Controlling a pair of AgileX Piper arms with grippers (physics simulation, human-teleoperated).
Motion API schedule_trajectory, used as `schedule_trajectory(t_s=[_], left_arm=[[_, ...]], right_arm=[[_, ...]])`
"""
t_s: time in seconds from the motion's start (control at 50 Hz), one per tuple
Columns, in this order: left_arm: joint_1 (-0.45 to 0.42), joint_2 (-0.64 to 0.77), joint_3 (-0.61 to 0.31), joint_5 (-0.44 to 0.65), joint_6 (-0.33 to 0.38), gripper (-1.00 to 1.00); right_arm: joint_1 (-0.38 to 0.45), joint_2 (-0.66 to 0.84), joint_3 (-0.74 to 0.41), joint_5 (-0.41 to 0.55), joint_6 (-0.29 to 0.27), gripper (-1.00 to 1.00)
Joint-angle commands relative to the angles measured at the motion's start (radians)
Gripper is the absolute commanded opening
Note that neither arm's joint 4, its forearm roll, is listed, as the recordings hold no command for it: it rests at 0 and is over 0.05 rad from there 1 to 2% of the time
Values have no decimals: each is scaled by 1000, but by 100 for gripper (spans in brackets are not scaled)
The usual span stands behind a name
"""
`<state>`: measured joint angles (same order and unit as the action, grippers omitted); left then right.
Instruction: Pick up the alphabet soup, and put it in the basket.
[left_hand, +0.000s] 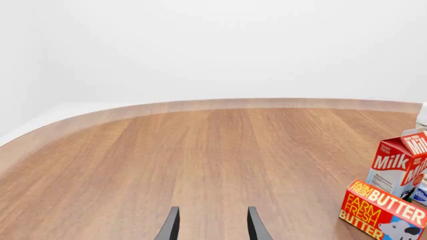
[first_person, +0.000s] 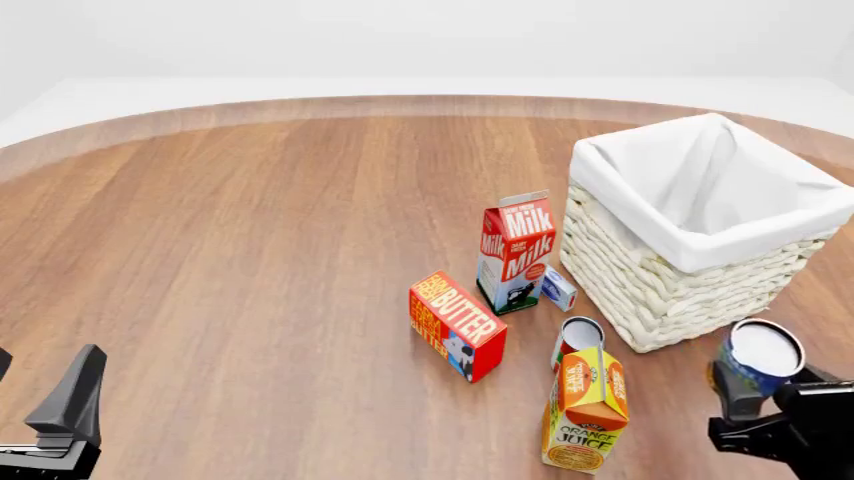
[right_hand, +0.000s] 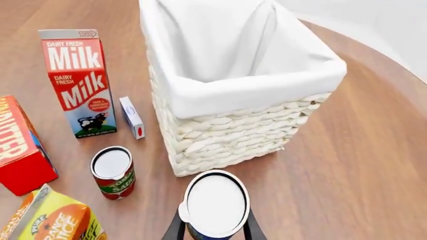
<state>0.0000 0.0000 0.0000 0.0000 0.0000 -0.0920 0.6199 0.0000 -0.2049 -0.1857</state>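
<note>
Wooden tabletop: alphabet soup was held clamped in the right gripper, near the basket; left gripper was held apart, empty.

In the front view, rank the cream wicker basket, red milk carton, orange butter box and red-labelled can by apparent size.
1. Cream wicker basket
2. Red milk carton
3. Orange butter box, roughly matching the carton, so unsure
4. Red-labelled can
</note>
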Motion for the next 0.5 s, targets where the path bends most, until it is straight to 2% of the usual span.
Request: schedule_trajectory(t_s=[0.02,0.5], left_arm=[[0,0,0,0,0,100],[0,0,0,0,0,100]], right_arm=[[13,-108,0,78,8,-100],[41,-339,-90,339,-23,-100]])
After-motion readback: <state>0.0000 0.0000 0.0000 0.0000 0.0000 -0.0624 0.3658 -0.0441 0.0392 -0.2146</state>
